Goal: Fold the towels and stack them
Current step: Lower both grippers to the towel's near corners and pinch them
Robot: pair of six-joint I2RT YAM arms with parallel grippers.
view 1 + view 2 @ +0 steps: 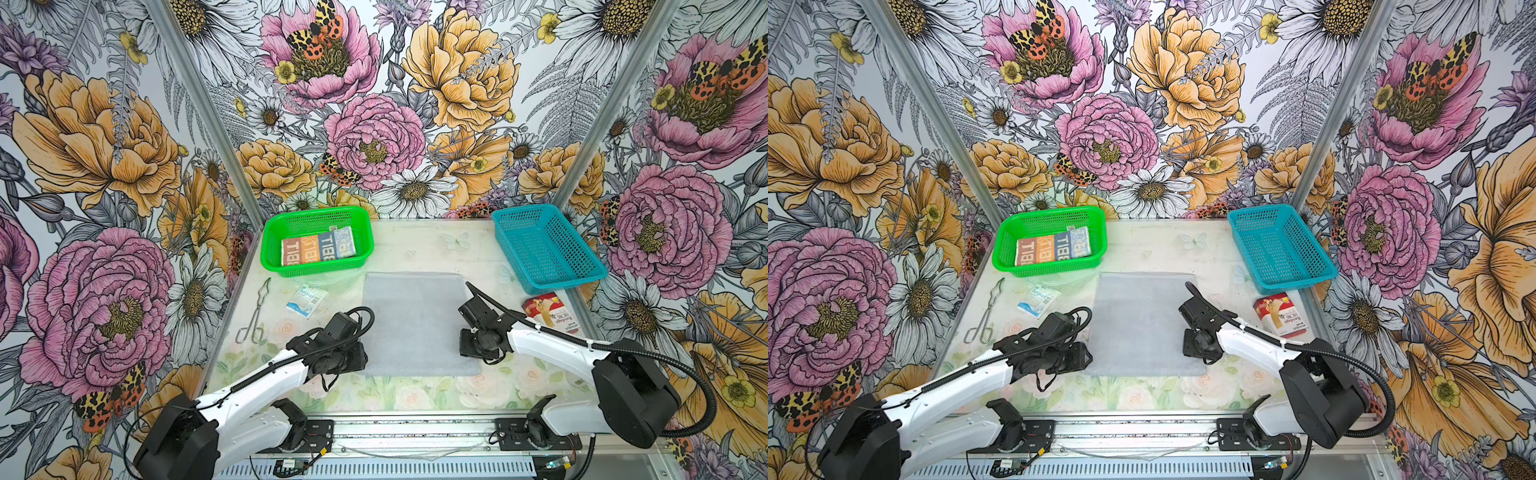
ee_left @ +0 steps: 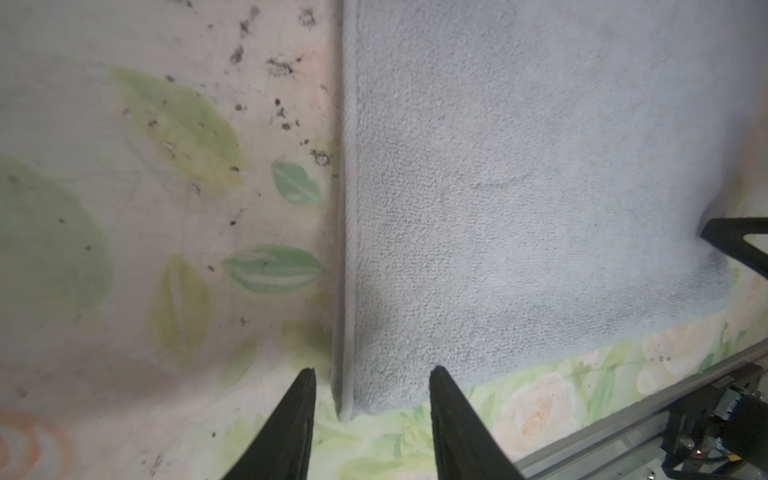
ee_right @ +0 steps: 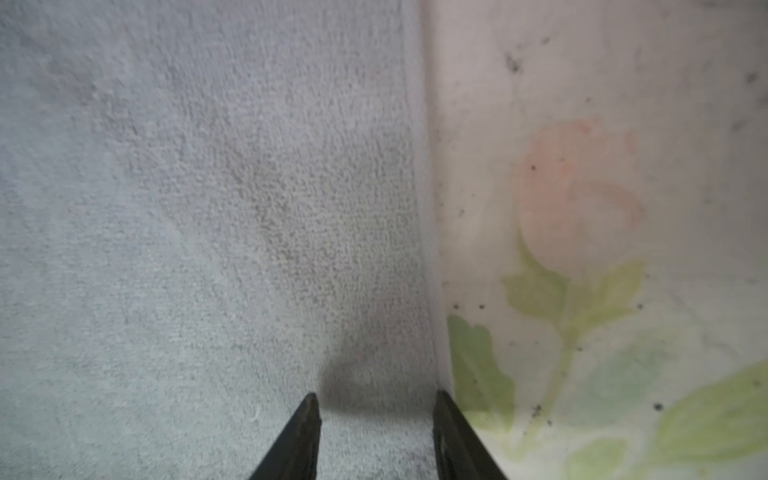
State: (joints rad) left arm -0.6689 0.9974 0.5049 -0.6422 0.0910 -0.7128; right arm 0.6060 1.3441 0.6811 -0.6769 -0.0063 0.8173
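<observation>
Risk of skewed fold from uneven pinching; left fingers (image 2: 291,424) and right fingers (image 3: 299,436) parted, empty, astride grey towel (image 1: 415,324) edges.

Grey towel (image 1: 415,324): soft terry cloth, matt, with a short nubbly pile and a stitched hem. Green basket (image 1: 316,268) and blue basket (image 1: 544,249): glossy perforated plastic. Tongs (image 1: 264,293): bright bare metal; table (image 2: 124,291): smooth printed sheet, speckled with dark grit.

lettered towel (image 1: 319,248): "TIBI" on each panel | sachet (image 1: 306,300): perhaps "Surgical" | carton (image 1: 1282,319): "Bandage"
</observation>
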